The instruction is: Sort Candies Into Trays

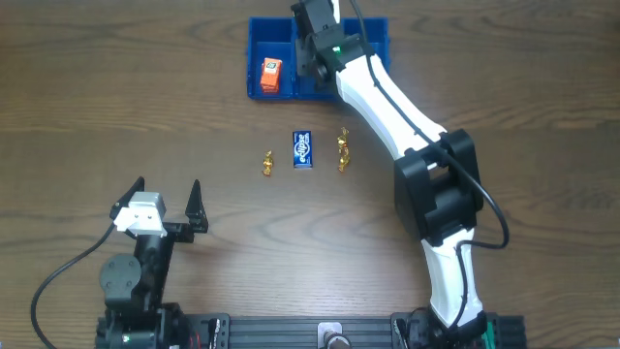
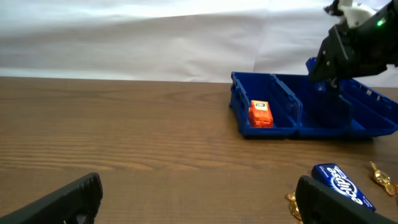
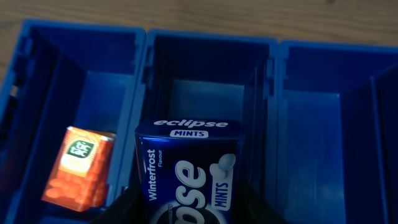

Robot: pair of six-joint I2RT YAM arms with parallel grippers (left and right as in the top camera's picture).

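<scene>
Brown wood-grain table [image 1: 116, 97]; white backdrop [image 2: 124, 37] behind it in the left wrist view. Blue tray [image 1: 253, 44] w/ three compartments sits at the far side. Right gripper [image 1: 312, 58] pinches a dark-blue box [image 3: 189, 168] w/ white print on its face, above the middle compartment. Orange box [image 1: 271, 75] w/ a pale label lies in the left compartment. Mid-table: blue pack [image 1: 303, 149] w/ white lettering, btwn left gold candy [image 1: 268, 162] and right gold candy [image 1: 343, 150]. Left gripper [image 1: 165, 201] is spread wide, holding nothing, over bare wood at front left.
</scene>
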